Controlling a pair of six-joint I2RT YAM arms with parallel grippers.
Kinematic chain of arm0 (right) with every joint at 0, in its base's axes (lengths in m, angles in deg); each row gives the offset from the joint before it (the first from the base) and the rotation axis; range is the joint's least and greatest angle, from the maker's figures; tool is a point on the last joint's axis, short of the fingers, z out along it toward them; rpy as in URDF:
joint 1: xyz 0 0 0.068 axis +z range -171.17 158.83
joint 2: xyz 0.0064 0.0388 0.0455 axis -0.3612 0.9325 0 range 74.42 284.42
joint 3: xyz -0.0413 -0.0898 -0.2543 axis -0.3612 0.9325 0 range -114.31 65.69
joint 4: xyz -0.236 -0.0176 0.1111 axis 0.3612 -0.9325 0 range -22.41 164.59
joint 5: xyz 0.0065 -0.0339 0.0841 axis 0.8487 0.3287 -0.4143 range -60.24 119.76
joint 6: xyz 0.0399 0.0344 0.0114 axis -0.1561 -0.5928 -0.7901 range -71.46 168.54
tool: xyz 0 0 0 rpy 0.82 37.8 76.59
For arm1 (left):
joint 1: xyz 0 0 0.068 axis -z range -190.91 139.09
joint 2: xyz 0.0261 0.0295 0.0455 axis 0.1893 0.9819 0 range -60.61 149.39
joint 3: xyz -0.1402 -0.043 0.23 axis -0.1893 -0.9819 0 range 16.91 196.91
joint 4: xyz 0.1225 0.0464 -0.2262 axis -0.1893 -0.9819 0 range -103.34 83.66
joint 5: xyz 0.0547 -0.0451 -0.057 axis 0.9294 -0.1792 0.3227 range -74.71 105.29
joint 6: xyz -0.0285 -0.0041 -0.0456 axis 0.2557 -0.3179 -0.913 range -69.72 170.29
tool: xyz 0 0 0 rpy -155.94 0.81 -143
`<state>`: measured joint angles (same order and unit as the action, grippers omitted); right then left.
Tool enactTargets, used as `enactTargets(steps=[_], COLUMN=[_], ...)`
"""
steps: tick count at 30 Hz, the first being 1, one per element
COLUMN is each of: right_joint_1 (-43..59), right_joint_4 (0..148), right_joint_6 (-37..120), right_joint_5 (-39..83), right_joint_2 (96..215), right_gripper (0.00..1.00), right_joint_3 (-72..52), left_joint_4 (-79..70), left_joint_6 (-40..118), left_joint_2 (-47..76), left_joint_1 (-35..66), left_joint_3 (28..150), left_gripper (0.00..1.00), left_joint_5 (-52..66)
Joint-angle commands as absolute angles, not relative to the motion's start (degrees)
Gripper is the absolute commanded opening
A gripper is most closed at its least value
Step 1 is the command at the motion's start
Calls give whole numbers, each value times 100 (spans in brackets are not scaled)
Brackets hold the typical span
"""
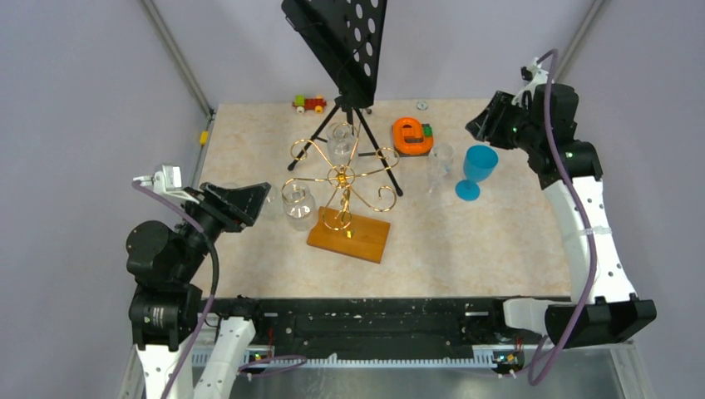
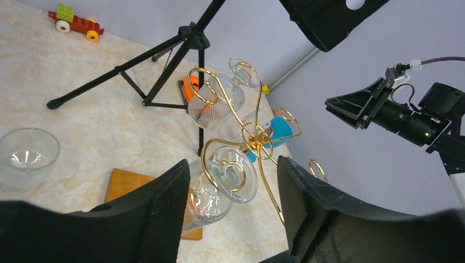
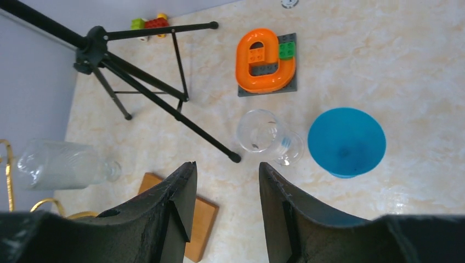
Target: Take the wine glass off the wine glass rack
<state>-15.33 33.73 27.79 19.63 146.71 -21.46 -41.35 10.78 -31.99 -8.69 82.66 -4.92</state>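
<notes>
We see a clear wine glass hanging bowl-down by its foot in a gold scroll on the left side of the wine glass rack. The worktop is beige and marbled, the walls pale grey. The left gripper gapes wide beside the glass. The right gripper, partly open, hovers near a blue goblet. A black tripod stands behind the rack.

We note R gripper w/ jaws apart, clear glass just beside blue goblet, orange loop toy beyond, tripod legs upper left, wine glass far left by gold rack wire.
</notes>
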Motion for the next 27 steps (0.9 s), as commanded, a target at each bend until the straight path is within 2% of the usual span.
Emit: enactTargets(steps=[1, 9, 16, 22, 27], right_joint_1=[-1511, -1513, -1516, -1511, -1516], right_joint_4=[3848, 4046, 4151, 4177, 4197], right_joint_6=[2344, 2227, 2228, 2270, 2282], right_joint_5=[1542, 1601, 1660, 1890, 1981], right_joint_2=[14346, 13945, 13814, 13793, 13776], right_gripper=[47, 47, 47, 47, 47], right_joint_3=[-1893, -1594, -1449, -1349, -1213], left_joint_4=[-3989, -3899, -3154, -3062, -2866], left_joint_6=[638, 164, -484, -570, -710], left_joint_2=[-3210, -3069, -2961, -2887, -2830], left_joint_1=[-863, -863, -860, -863, -859], left_joint_3=[8186, 7852, 7378, 7321, 7357], left_gripper=[61, 59, 49, 45, 38], left_joint_5=[-791, -1163, -1737, -1824, -2061])
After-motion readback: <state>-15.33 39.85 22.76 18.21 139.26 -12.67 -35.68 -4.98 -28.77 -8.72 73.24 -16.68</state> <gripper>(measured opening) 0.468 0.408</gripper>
